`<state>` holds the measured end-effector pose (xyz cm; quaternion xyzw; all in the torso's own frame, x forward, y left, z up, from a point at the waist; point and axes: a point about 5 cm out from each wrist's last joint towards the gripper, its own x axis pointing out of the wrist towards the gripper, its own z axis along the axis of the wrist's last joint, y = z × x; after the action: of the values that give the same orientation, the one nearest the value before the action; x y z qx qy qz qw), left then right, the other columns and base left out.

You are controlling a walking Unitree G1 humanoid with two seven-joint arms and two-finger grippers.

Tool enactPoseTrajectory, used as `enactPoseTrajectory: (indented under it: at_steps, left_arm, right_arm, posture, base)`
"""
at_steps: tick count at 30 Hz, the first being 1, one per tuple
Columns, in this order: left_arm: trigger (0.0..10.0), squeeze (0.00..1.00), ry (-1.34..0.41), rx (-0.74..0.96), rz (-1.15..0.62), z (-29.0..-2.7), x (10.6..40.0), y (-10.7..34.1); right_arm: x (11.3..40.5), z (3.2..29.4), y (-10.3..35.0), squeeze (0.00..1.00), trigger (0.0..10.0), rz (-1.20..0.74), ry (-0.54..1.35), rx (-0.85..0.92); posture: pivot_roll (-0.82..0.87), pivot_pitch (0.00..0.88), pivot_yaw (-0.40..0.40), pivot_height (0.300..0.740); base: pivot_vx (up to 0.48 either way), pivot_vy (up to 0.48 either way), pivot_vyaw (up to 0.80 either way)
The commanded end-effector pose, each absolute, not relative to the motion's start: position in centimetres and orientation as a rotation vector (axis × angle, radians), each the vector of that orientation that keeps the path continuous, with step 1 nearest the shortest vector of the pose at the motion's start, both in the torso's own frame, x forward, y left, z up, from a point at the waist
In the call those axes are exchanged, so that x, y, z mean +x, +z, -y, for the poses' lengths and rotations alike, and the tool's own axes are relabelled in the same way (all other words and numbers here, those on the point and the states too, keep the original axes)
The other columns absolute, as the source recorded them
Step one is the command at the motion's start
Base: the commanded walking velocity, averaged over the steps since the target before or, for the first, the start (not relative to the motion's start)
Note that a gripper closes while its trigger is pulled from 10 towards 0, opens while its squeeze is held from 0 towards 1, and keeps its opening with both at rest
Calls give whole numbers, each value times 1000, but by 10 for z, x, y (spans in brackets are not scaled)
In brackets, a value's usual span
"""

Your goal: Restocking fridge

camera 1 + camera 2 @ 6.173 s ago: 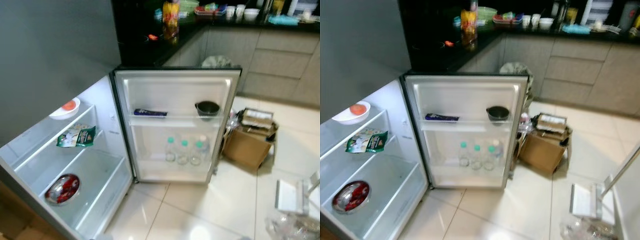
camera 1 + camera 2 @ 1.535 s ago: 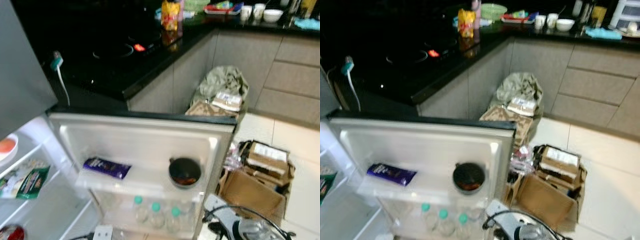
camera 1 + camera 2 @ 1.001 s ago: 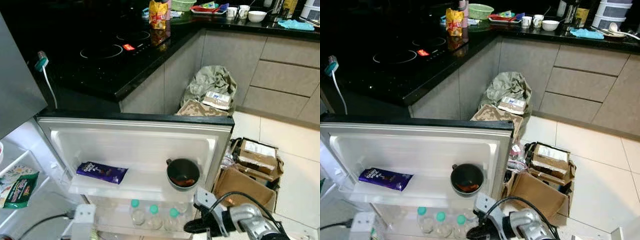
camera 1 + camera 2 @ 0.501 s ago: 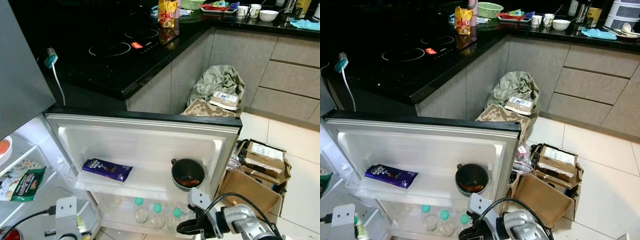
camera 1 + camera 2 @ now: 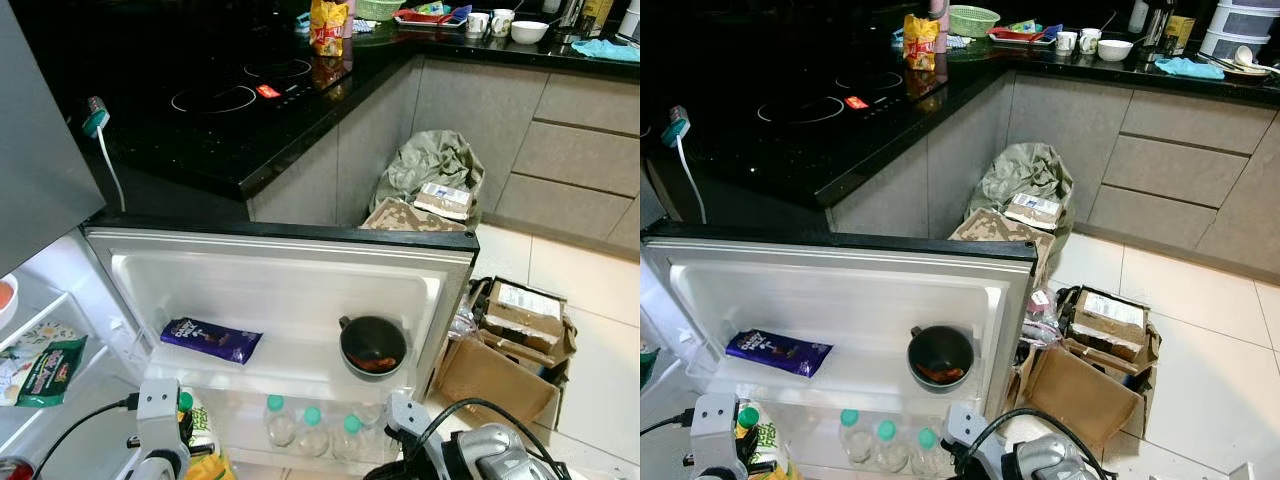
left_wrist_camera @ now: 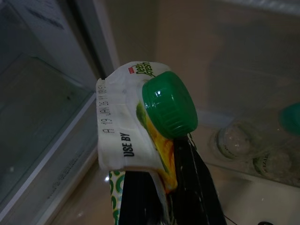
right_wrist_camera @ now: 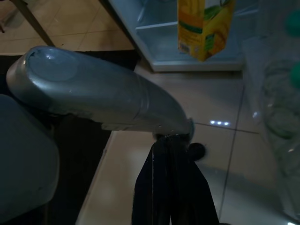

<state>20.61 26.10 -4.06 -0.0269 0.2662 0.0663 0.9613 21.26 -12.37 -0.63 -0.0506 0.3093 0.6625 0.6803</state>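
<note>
Carton (image 6: pixel 136 140) reading "USE BY", green cap, clamped in left fingers (image 6: pixel 187 187); right fingers (image 7: pixel 171 187) together.

left gripper (image 6: pixel 159 206) | risen beside door's bottle shelf | juice carton (image 5: pixel 197 440) now in view

Both arms have silver housings. The left arm (image 5: pixel 158 415) carries a pale grey block with round screw holes and a black cable. The right arm (image 7: pixel 93 89) is a smooth rounded shell, looped black cables, long black fingers (image 7: pixel 171 187).
</note>
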Motion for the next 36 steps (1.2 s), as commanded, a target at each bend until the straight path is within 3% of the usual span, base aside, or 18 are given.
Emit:
enactPoseTrajectory:
  at_steps: [1,16,36]
  left_arm:
    - [10000,0,122,-41,-547,-260,202,-43]
    - [10000,0,106,-43,-520,-258,205,-40]
    - [10000,0,78,-7,-285,-264,249,1]
  right_arm:
    - [210,121,-6,0,10000,-706,1510,-119]
    - [205,124,-7,0,10000,-748,1501,-105]
    - [205,126,7,0,10000,-737,1558,-82]
  posture:
    - [-81,0,6,660]
    - [-80,0,5,610]
    - [-78,0,4,530]
  base:
    - [0,0,0]
    - [0,0,0]
    - [0,0,0]
